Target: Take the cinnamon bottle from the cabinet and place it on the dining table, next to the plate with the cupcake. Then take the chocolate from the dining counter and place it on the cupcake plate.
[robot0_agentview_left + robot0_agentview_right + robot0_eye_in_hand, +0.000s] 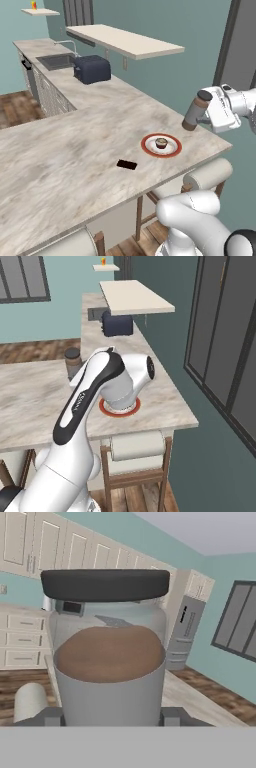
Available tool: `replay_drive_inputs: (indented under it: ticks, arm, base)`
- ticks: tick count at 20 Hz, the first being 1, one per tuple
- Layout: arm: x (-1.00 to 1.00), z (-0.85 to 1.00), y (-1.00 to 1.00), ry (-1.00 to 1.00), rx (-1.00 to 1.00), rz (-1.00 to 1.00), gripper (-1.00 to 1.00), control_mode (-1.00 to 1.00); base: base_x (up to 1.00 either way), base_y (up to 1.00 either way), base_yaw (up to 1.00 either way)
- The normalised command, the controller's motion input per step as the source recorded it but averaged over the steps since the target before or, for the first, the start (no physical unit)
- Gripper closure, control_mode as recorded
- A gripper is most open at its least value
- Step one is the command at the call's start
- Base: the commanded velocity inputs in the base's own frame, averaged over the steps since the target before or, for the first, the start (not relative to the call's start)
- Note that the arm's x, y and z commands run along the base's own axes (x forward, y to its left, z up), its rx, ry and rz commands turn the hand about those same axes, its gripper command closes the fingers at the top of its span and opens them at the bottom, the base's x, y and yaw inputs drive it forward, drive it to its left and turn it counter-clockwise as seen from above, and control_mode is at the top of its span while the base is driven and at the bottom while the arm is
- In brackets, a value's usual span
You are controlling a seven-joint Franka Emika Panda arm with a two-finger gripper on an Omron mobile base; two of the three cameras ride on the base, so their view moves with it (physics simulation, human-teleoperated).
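Cinnamon bottle (193, 113) sits pinched between the fingers of the gripper (200, 116) at right of centre in the left base view, tilted, cap up and toward the hand, its base lowest and seemingly just above the dining table (75, 150), near the far right corner. The hand view shows the bottle upright between the finger tips. The plate (161, 145) with the cupcake (161, 143) lies just below and left of the bottle, so the set-down spot is probably down onto bare stone beside the red rim. The chocolate (127, 164) lies further left, apart from the plate.

Glossy white rounded arm (107, 391) links; dark joint rings; black strip bearing small pale lettering. Boxy white hand (222, 107) beyond the plate (161, 145).
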Motion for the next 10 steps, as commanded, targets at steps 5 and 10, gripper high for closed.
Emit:
replay_drive_inputs:
  ticks: [5,10]
  arm:
    - [0.0,0.0,0.0,0.0,0.0,0.0,1.0,1.0]
    - [0.0,0.0,0.0,0.0,0.0,0.0,1.0,1.0]
  base:
    - [0.0,0.0,0.0]
    - [0.0,-0.02,0.0]
